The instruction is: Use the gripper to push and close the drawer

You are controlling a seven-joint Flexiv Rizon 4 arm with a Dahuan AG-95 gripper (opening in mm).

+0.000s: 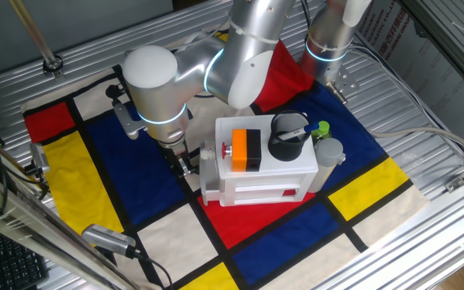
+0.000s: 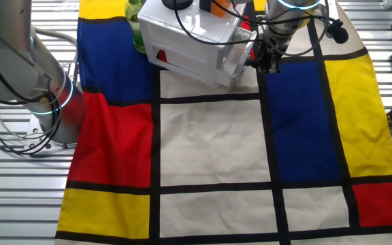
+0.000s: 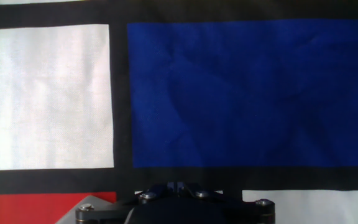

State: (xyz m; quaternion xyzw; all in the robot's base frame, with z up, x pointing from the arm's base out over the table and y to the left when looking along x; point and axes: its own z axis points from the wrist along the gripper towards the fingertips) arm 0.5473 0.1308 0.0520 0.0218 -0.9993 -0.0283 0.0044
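Observation:
The white cabinet (image 1: 268,173) stands on the chequered cloth. Its drawer (image 1: 209,179) sticks out a little at the left end, end face toward my gripper. My black gripper (image 1: 185,164) hangs low over the cloth right beside that end face; touching or a hair apart, I cannot tell. In the other fixed view the gripper (image 2: 265,58) is just right of the drawer's end (image 2: 235,60). In the hand view the gripper (image 3: 173,185) shows only at the bottom edge, fingers together and holding nothing, above blue cloth. Only a grey corner of the drawer is in view there.
An orange-and-black block (image 1: 246,150) and a black cup (image 1: 287,137) sit on top of the cabinet. A green-capped bottle (image 1: 321,128) and a grey one (image 1: 328,153) stand at its right end. The second silver arm's column (image 1: 329,32) is behind.

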